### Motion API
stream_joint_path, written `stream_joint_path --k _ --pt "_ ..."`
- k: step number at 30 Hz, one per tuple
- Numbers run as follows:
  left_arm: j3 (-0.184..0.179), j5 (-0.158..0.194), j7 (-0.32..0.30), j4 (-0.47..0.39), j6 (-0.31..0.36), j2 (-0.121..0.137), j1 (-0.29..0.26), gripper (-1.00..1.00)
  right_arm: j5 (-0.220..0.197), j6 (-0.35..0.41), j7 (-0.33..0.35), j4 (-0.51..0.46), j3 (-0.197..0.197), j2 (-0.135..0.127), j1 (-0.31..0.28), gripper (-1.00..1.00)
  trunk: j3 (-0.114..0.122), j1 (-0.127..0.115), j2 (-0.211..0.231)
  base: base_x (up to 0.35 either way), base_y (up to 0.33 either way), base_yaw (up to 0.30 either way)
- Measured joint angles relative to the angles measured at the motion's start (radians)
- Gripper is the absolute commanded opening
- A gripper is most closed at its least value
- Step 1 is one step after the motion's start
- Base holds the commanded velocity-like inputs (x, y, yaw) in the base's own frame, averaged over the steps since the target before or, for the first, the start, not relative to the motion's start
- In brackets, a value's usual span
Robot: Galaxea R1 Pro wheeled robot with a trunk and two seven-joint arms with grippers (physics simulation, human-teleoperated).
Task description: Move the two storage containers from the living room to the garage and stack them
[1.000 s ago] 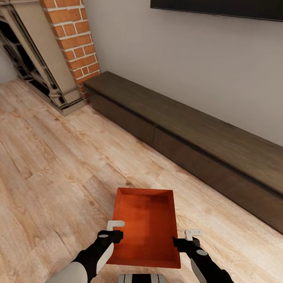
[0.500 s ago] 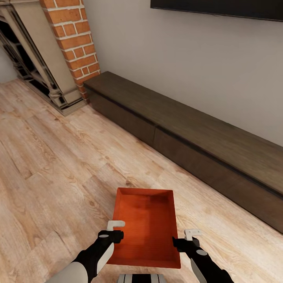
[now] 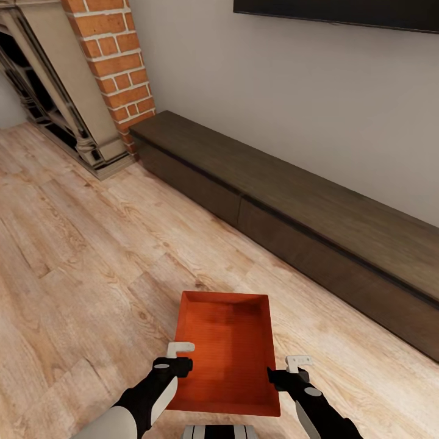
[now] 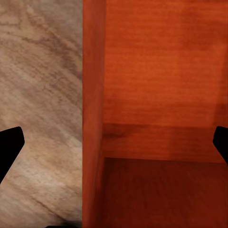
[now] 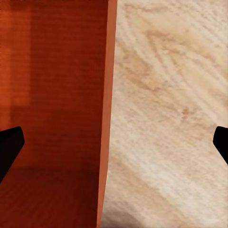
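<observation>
Bright, even light; soft wrist-view blur

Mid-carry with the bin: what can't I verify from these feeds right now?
- Storage container: near wall cut by the head view's bottom edge and the robot's trunk.
- Left tool and right tool: finger contact with the walls lies outside both wrist views.
- Wall screen: cropped by the top edge.

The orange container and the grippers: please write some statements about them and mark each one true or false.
1. The storage container is empty. True.
2. It sits on grey concrete. False: it is over the wood-plank floor.
3. The left gripper and right gripper are at its two long sides. True.
4. Both grippers are shut. False: the wrist views show each open, its fingers astride a side wall.
5. A second bin is stacked inside. False: no second bin lies inside.
</observation>
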Motion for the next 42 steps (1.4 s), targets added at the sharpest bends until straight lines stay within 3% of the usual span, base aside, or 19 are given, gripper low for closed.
stream_joint_path --k 26,35,42 --pt "-0.002 -0.004 0.0 0.001 0.0 -0.001 0.0 1.0 0.003 0.001 -0.001 0.0 0.002 0.0 0.0 1.0 0.0 0.0 0.0 0.0 0.0 0.0" --pt "-0.002 -0.006 0.001 0.002 0.0 0.0 0.0 1.0 0.003 0.001 -0.001 0.0 0.002 0.0 0.0 1.0 -0.028 0.034 -0.063 0.0 0.0 0.0" --pt "0.002 -0.006 0.002 0.002 0.0 0.008 0.0 1.0 0.004 0.001 -0.001 0.0 0.002 0.0 0.0 1.0 -0.028 0.035 -0.063 0.0 0.0 0.0"
